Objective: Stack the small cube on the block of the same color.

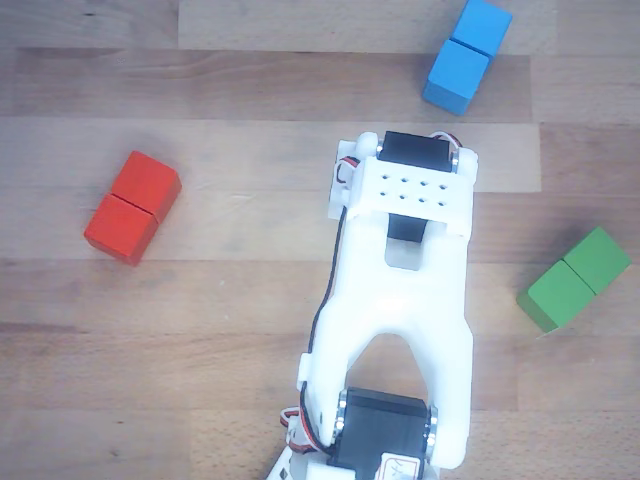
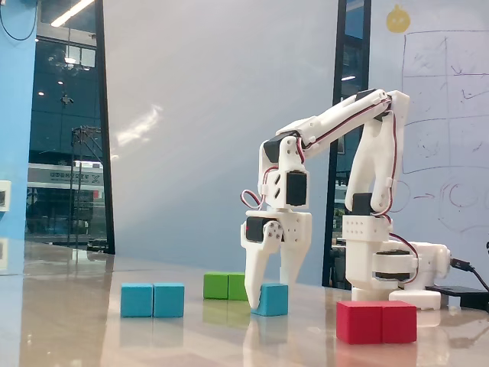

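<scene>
One claw (image 2: 268, 297) I'm closing narrowly around the small cube (image 2: 273, 299) on the bench; next, lifting it toward the blue block (image 2: 153, 300).

Pretty standard office setup here. Big pale blue-grey wall panel (image 2: 221, 115) fills the middle of the fixed view, with a soft glare streak on it. Dark glass window (image 2: 69, 130) on the left shows ceiling lights reflected. Whiteboard (image 2: 447, 115) with faint marker sketches on the right. The table (image 1: 200, 300) is light wood planks, quite glossy from the side.
</scene>
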Tool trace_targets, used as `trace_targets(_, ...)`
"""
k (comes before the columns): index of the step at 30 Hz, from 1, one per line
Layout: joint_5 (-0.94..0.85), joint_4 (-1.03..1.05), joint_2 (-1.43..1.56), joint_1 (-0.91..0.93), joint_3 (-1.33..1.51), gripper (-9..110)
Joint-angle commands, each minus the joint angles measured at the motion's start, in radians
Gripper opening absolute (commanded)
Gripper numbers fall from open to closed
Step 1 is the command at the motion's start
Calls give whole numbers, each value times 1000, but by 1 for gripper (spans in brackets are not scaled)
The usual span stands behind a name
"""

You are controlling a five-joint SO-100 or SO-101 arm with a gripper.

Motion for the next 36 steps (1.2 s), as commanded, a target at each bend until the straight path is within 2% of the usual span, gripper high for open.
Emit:
trace_targets(1, -5, 55, 84, -5, -127, 15)
trace_targets(16, -5, 318, 63, -2, -581, 15)
trace_targets(30, -5, 328, -347, 55, -1104, 15)
trace_targets(36, -6, 330, -477, 104, -1215, 15)
